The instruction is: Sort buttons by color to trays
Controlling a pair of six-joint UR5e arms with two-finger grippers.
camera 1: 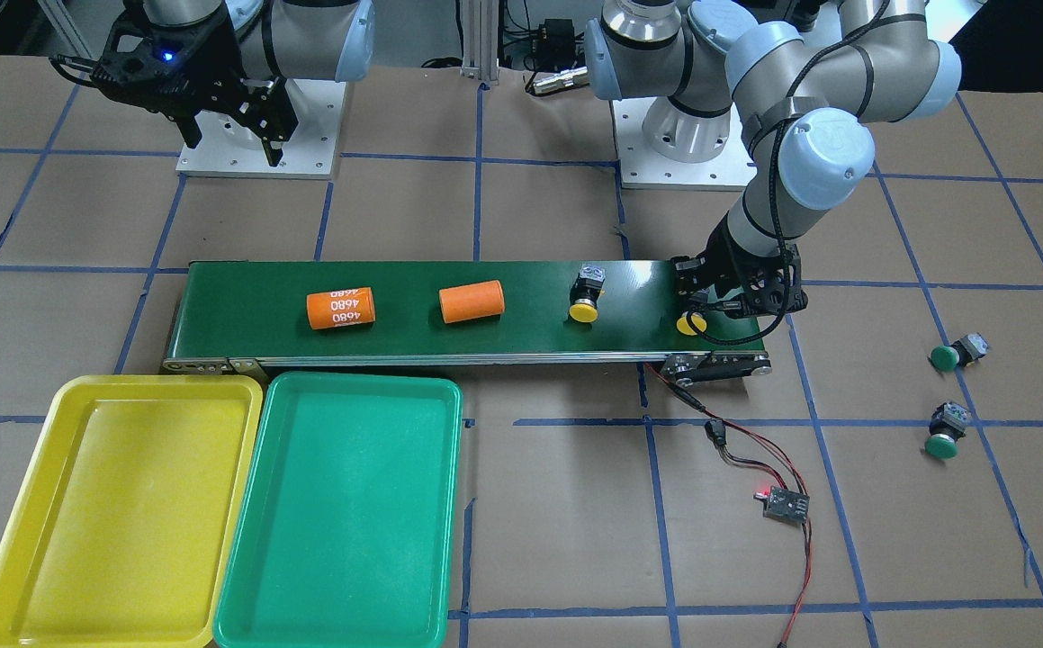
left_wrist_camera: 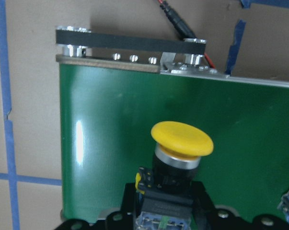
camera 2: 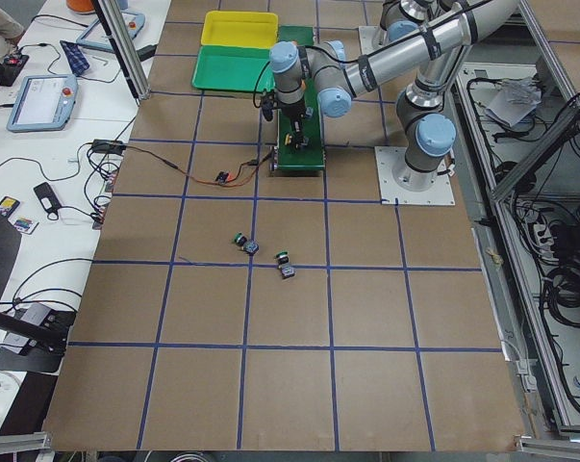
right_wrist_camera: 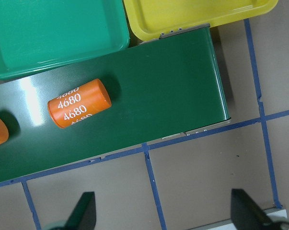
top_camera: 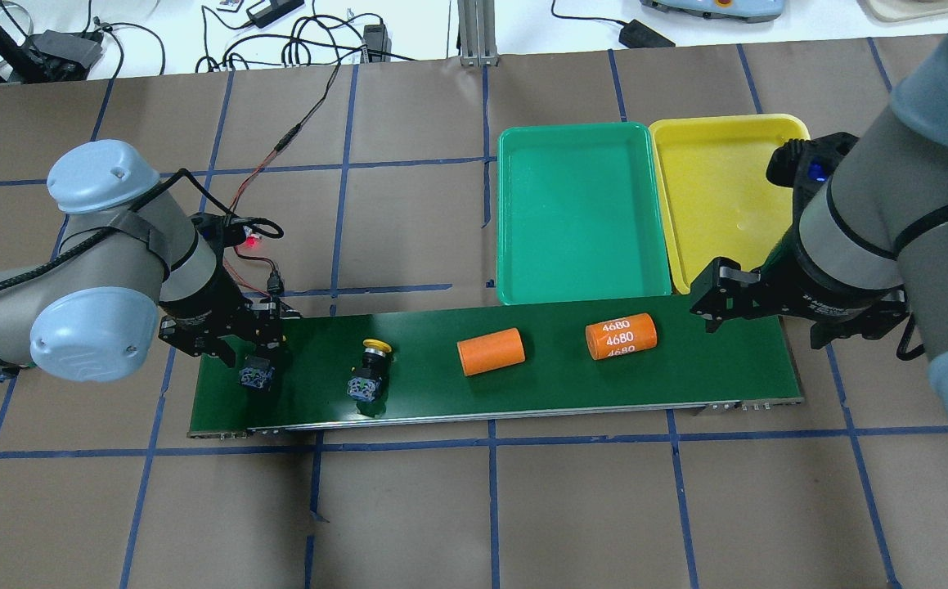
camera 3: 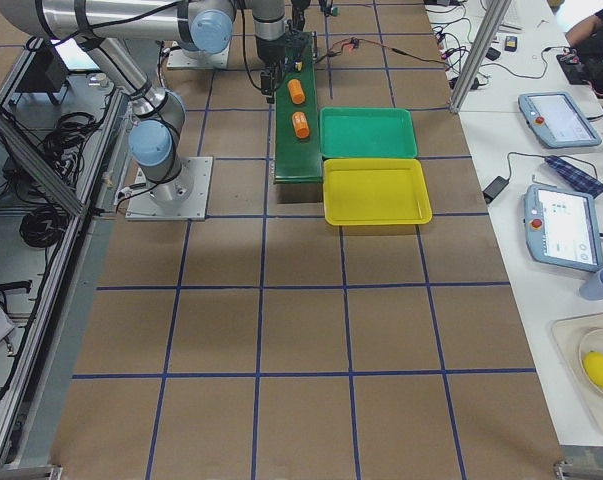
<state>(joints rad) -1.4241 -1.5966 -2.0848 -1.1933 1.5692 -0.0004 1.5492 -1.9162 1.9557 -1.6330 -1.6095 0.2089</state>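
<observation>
Buttons (camera 1: 585, 300) remain unsorted, both trays (camera 1: 125, 513) empty: two yellow on the belt (camera 1: 503, 337) right of centre, one beneath the left pincer (top_camera: 253, 357) (closure cannot be told), two green on the counter (camera 1: 557, 540) far right; right pincer (camera 1: 233, 148) spread.

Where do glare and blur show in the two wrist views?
Left wrist view: a white glare streak on the long dark-green conveyor belt, left of the yellow domed push-button. Right wrist view: a broader sheen on that belt near the orange 4680-printed cylinder; the fingers of the right gripper look blurred.
</observation>
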